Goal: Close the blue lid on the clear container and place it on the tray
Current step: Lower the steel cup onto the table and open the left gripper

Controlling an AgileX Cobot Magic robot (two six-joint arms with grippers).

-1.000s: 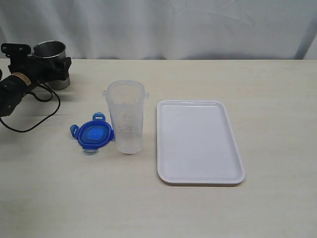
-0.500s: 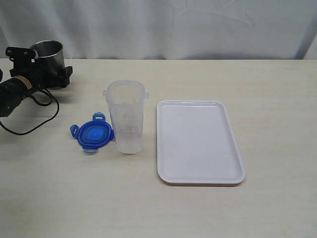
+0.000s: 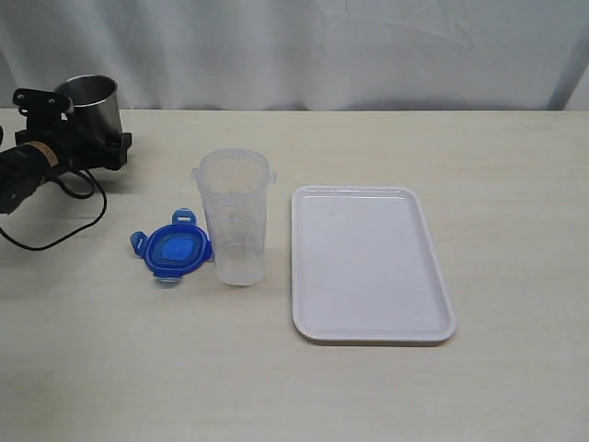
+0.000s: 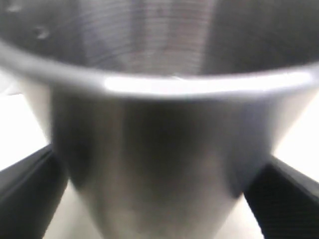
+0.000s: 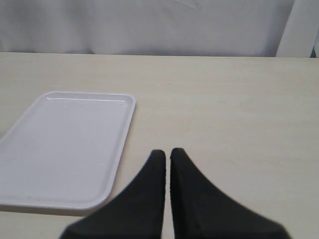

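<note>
The clear container (image 3: 235, 216) stands upright and uncovered on the table, just left of the white tray (image 3: 368, 262). The blue lid (image 3: 172, 250) lies flat on the table, touching the container's left side. Far from both, at the back left, my left gripper (image 3: 81, 124) has its fingers on either side of a steel cup (image 3: 89, 97) and is shut on it. That cup (image 4: 159, 124) fills the left wrist view. My right gripper (image 5: 167, 154) is shut and empty over bare table beside the tray (image 5: 65, 144). It does not show in the exterior view.
A black cable (image 3: 64, 207) loops on the table below the left arm. A white curtain (image 3: 304, 51) hangs along the table's far edge.
The left gripper came down a little around the steel cup, and the cup's base no longer shows. Lid, container and tray have not moved.
</note>
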